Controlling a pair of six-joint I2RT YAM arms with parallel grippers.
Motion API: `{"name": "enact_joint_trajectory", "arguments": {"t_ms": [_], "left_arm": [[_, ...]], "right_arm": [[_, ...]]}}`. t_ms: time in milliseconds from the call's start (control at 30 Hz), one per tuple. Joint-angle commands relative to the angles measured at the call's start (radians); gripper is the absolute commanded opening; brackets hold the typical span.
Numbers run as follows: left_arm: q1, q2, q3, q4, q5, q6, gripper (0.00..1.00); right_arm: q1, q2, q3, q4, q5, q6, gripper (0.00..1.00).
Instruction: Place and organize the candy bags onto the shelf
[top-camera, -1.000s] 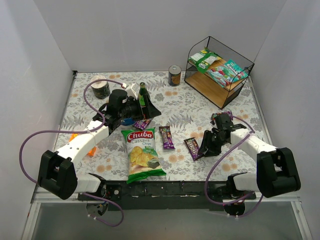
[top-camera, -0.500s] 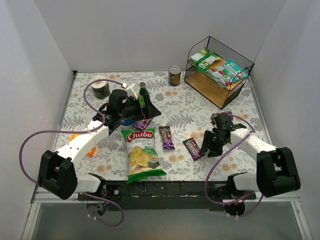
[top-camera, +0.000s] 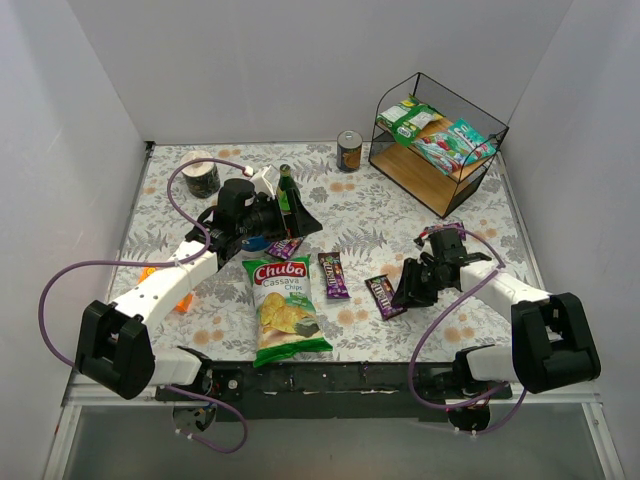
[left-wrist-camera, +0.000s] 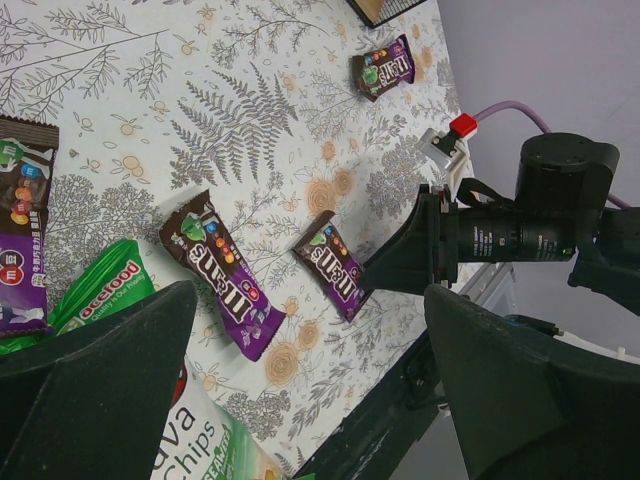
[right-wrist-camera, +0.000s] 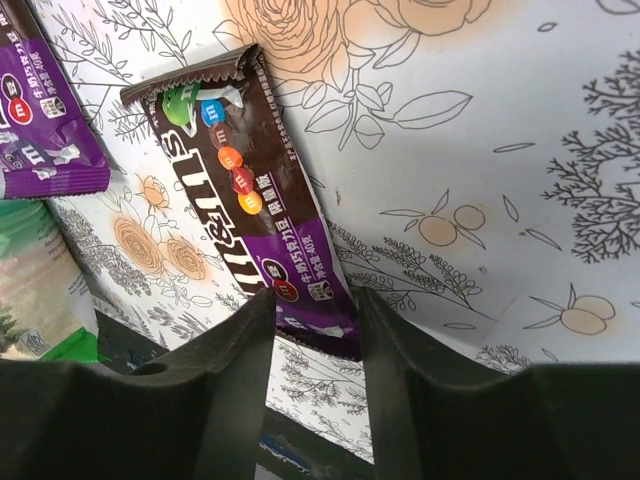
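The shelf stands at the back right, with a green-and-white candy bag and a teal one on its upper board. Dark brown/purple packets lie on the table: one in the middle, one by my left gripper, one beside my right arm. My right gripper is down at the table, its fingers still partly open on both sides of the near end of another packet, which lies flat. My left gripper hovers wide open and empty; its view shows the packets beyond it.
The large Chuba chips bag lies front centre. A can stands left of the shelf. A dark jar and a green bottle are at the back left. An orange packet lies under my left arm.
My right gripper has moved a little, and the packet between its fingers has hardly moved. My left arm has not moved.
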Motion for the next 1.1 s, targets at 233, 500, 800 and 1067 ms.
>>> {"name": "enact_joint_trajectory", "arguments": {"t_ms": [233,500,800,1067], "left_arm": [[0.001,-0.004,0.018,0.009,0.014,0.0,0.98],[0.001,-0.007,0.016,0.006,0.019,0.001,0.98],[0.001,-0.031,0.023,-0.013,0.008,0.008,0.98],[0.001,-0.057,0.026,-0.028,-0.006,0.009,0.98]], "right_arm": [[0.014,0.01,-0.08,0.008,-0.074,-0.083,0.34],[0.039,-0.01,-0.105,0.088,-0.074,0.003,0.01],[0.039,-0.11,-0.061,0.241,-0.021,0.161,0.01],[0.04,-0.113,0.067,0.275,0.053,0.192,0.01]]}}
